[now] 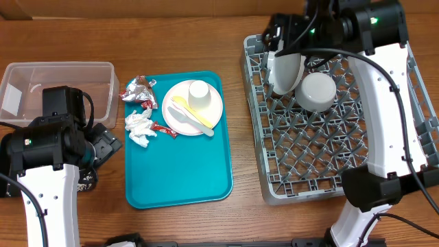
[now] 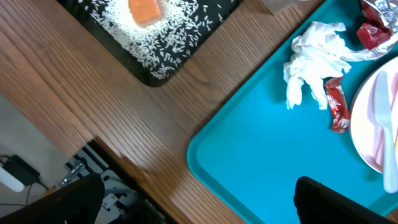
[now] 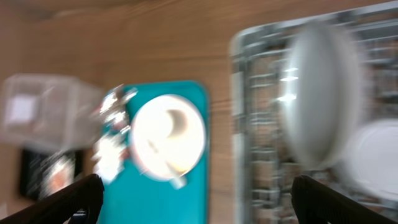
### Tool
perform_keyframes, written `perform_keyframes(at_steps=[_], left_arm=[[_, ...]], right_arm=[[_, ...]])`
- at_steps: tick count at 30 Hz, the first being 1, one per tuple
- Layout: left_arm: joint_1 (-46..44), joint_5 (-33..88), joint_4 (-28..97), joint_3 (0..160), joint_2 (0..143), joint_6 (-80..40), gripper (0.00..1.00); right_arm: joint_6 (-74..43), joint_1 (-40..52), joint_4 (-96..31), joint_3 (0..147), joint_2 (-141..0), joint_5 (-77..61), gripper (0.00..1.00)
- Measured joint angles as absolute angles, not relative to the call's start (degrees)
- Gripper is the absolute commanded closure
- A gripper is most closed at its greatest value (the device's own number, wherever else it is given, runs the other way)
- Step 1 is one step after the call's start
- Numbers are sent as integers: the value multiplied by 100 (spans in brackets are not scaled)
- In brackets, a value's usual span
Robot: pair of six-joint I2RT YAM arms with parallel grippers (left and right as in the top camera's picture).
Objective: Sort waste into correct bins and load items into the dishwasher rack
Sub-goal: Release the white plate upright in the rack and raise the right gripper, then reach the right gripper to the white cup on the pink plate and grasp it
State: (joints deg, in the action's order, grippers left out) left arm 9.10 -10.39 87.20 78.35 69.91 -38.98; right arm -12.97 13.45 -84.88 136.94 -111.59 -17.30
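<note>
**Inspection Note: Obscured, Truncated and Blurred Items**

The right wrist view was motion-blurred throughout. The upright plate (image 3: 320, 93) in the rack (image 3: 249, 155) and the clear tub (image 3: 43, 112) registered only as smears.

In the left wrist view, the top edge cut off the black tray (image 2: 155, 73) and the orange cube (image 2: 146, 9) on its rice (image 2: 161, 43). The right edge cut the white plate (image 2: 373, 124) and the foil wrapper (image 2: 379, 28).

Overhead, the left arm (image 1: 48, 158) hid most of the black tray. The right arm (image 1: 387, 103) covered part of the rack's right side.

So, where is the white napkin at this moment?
In the overhead view, the crumpled white napkin lies near the left edge of the teal tray, next to the foil wrapper and the small red packet.
</note>
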Motion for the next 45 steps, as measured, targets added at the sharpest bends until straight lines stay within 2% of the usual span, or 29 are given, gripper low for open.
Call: perform_keyframes(at_steps=[5,12,18,29,35,45], left_arm=[[910,-687,8718,7835,6991,-3778,0],[910,-429,8829,7835,6991,-3566,0],[910,-377,8757,7835,6991,-3540,0],[910,-362,8632,7835,6991,-3540,0],[910,-655,8639,7835,6991,-3546,0],[910,-930,8632,7835,6991,-4014,0]], right_arm=[[-1173,1452,-8519,13673,-11159,-2182,0],[-2141,1411,-8729,13618,-11159,-722,0],[-2106,1354,-8720,13616,-11161,-731,0],[-1822,2902,-8307,13605,-11636,-454,0],[-1938,3142,-7618,13574,-11782,-414,0],[-2036,3454,-7516,13574,-12726,-294,0]])
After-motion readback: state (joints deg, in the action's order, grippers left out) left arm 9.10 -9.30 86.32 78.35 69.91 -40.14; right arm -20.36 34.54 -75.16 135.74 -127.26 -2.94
